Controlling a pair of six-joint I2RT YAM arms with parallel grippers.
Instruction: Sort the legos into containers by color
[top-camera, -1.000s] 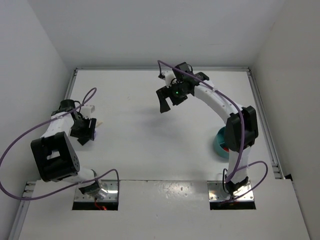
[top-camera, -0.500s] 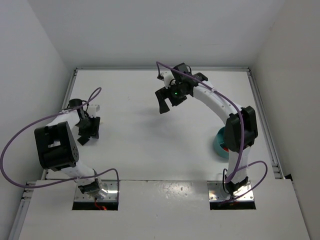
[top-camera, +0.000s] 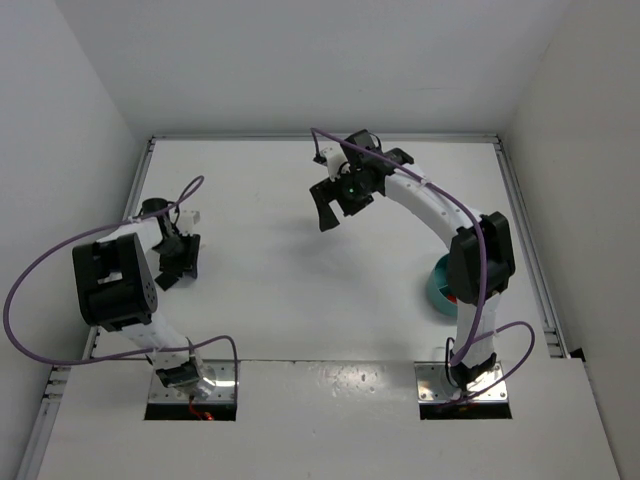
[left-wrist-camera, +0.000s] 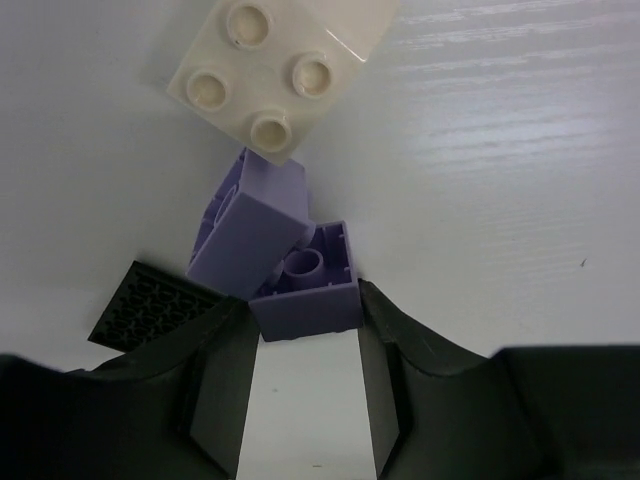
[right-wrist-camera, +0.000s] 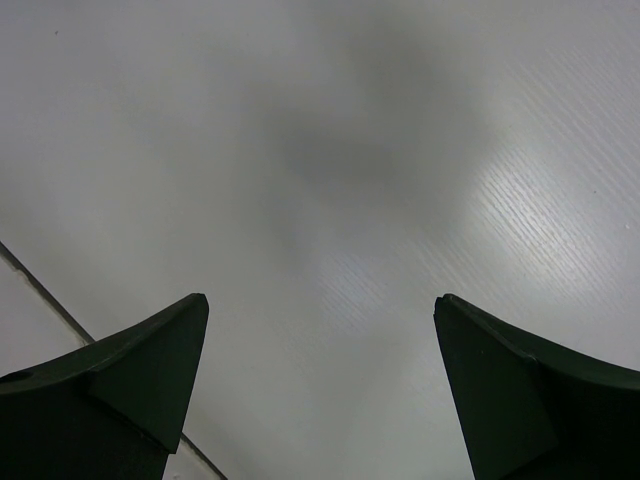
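— Holding anything in the left gripper (left-wrist-camera: 305, 318)?

— Yes. Pinches a lavender brick (left-wrist-camera: 305, 288), with one finger snug on each side. Down low on the table (top-camera: 270, 300), at the far left. Tipped over, with the hollow side facing the camera. Looks about square, so probably no long way to line up with.

— Anything crowding it?

— Look at the second lavender brick (left-wrist-camera: 248, 225): leans right on the held one. Then see the cream-white brick (left-wrist-camera: 278, 70), bumps up, touching that second one. Also a black ridged bit (left-wrist-camera: 150, 305) by one finger. Cannot tell what.

— And the right gripper (right-wrist-camera: 320, 300)?

— Spread wide, holding nothing, up over the middle of the table.

— Where to take the brick?

— Over to the teal bowl (top-camera: 436, 285), well off to the right, half hidden behind the right arm. Much nearer that arm than the left one.

— Lift slowly, then?

— Probably best. Might drag the leaning brick along.
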